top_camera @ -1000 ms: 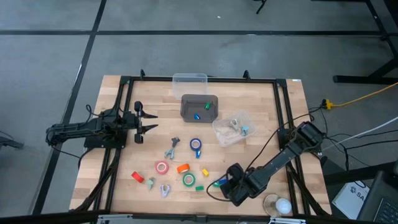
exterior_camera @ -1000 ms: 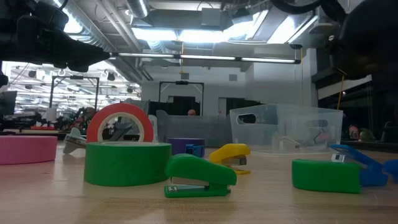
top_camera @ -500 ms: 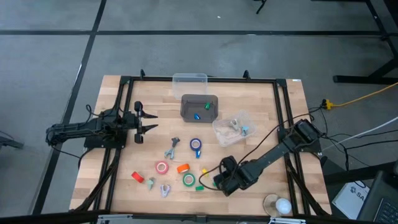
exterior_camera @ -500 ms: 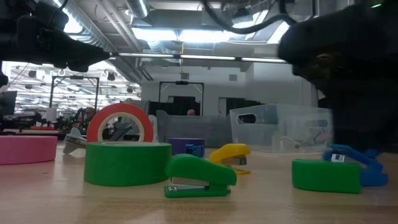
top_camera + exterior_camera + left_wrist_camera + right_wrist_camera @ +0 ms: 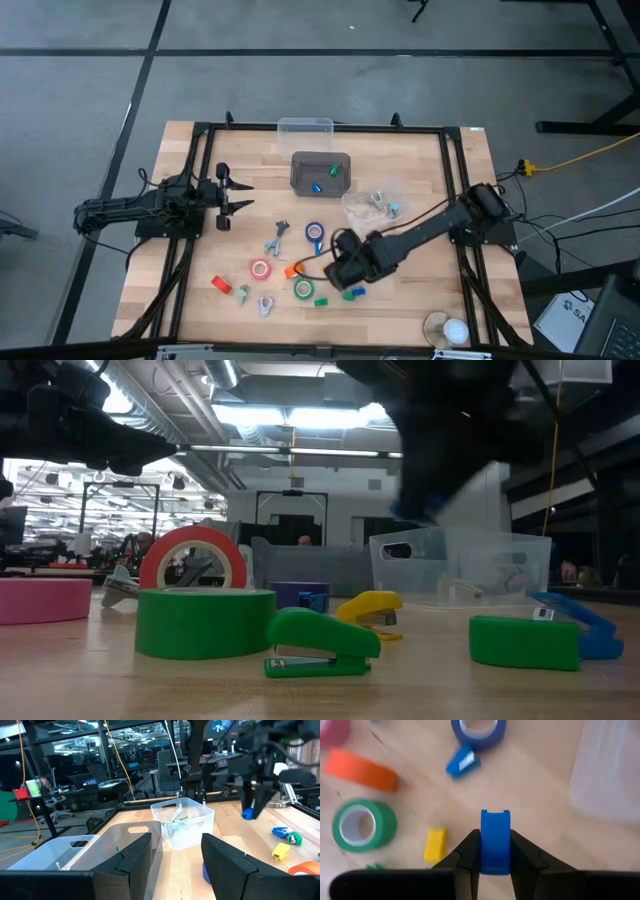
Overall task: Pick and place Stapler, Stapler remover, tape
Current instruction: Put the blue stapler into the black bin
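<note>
Right tool [image 5: 495,851] clenched on a blue stapler [image 5: 495,841] above the worktop [image 5: 420,300], bins [image 5: 320,172] ahead; left tool [image 5: 232,193] released, waiting.

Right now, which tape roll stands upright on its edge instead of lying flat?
The red tape roll: it stands on edge behind the green tape roll, which lies flat like the pink tape roll.

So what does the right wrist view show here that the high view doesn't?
Of the two views, only the right wrist view shows the right pincer shut on a small blue stapler. Of the two, only the high view shows the left pincer waiting open by the table's left edge, and the grey bin. Both show the green tape, the blue tape and the small yellow piece.
</note>
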